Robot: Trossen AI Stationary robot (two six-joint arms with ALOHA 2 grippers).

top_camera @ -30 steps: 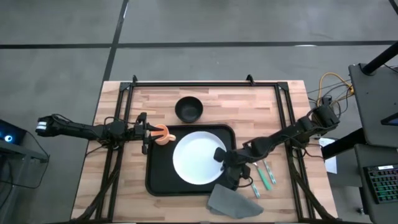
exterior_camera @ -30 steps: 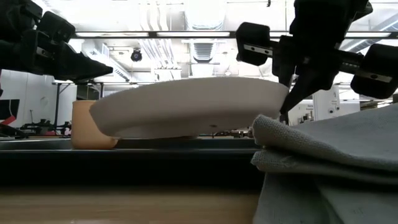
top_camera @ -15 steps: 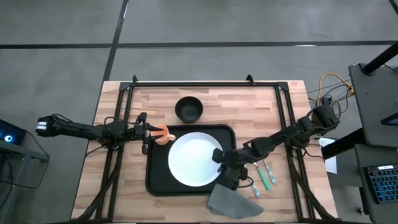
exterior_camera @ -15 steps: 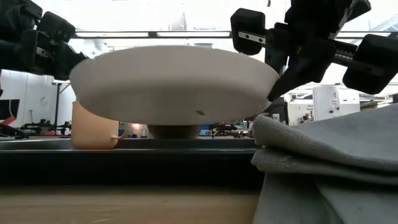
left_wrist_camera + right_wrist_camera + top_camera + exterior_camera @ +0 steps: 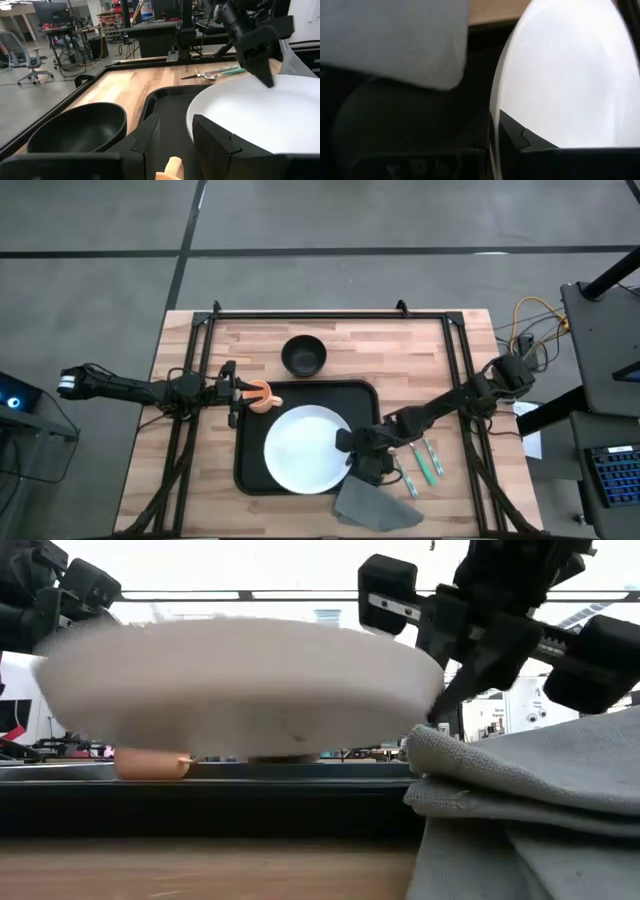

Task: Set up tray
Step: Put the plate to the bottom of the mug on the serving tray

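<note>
The tray [image 5: 250, 470] lies mid-counter [image 5: 200, 500]. The right tool [image 5: 352, 452] is clamped on the plate's [image 5: 300, 448] edge, holding the plate just above the tray in the low view. The left tool [image 5: 232, 393] hovers part open above the orange cup [image 5: 262, 397] at the tray's far left corner. Step in hand, as I judge: placing the plate. Next: lower it flat, release, clear of the napkin [image 5: 368, 502].

A workshop or lab: beyond the left gripper [image 5: 172, 145] stand metal workbenches [image 5: 150, 37], an office chair [image 5: 25, 57] and a monitor [image 5: 52, 12].
</note>
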